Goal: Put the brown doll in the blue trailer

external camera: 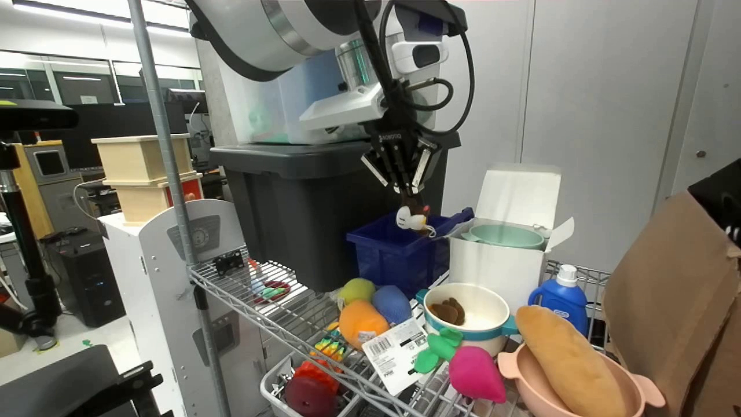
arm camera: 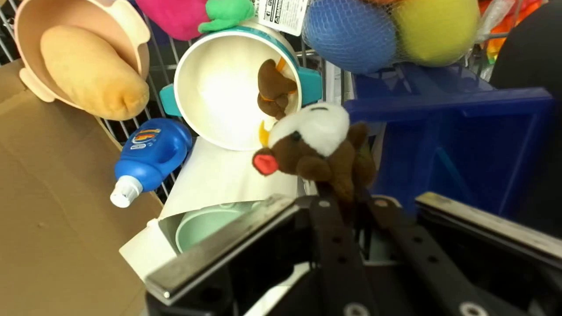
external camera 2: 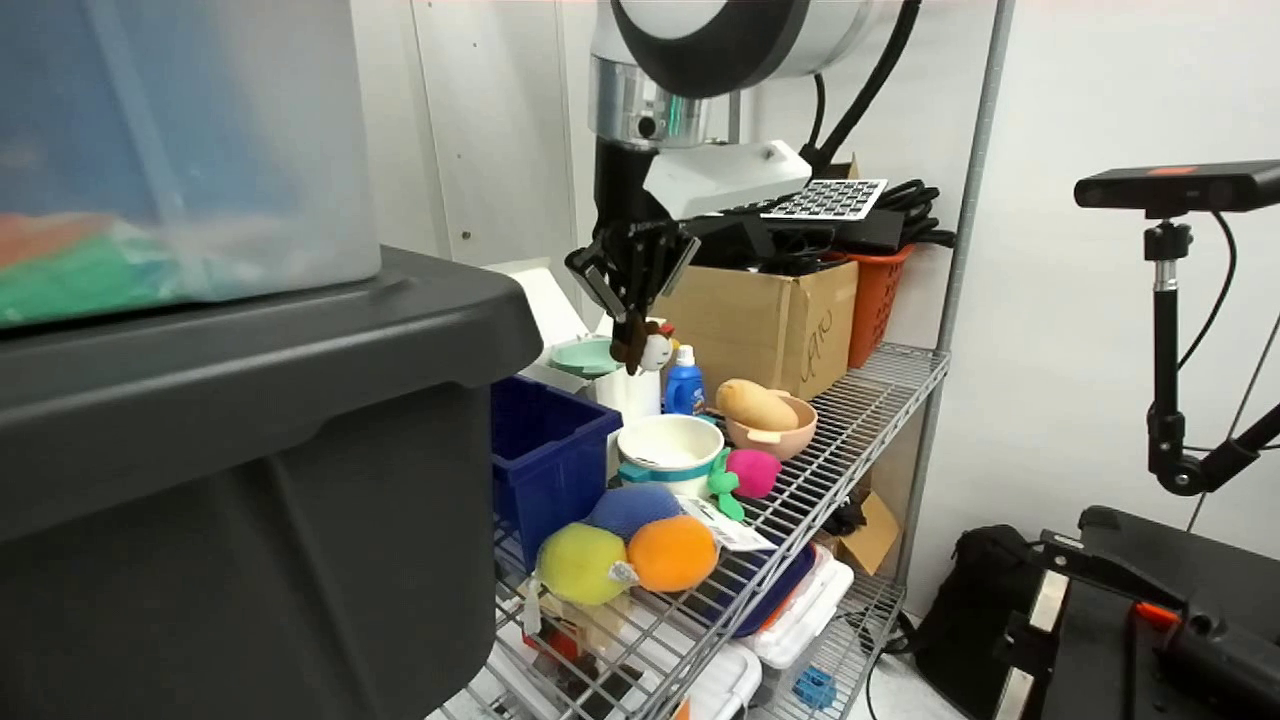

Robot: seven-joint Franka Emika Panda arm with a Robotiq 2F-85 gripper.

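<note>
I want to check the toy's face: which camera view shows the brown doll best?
The wrist view: the brown doll is largest there, its dark eye, white muzzle and red-lined ear plain to see. Both exterior views show it small, hanging below the gripper, with little facial detail.

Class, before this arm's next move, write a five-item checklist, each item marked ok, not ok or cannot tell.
1. Gripper shut on the brown doll: ok.
2. Doll off the wire shelf: ok, it hangs in the air in both exterior views.
3. Blue trailer open on top: ok.
4. Doll over the trailer's opening: not ok, it seems to hang to one side in the wrist view.
5. Trailer's floor free of other things: cannot tell, no view shows all of it.
</note>
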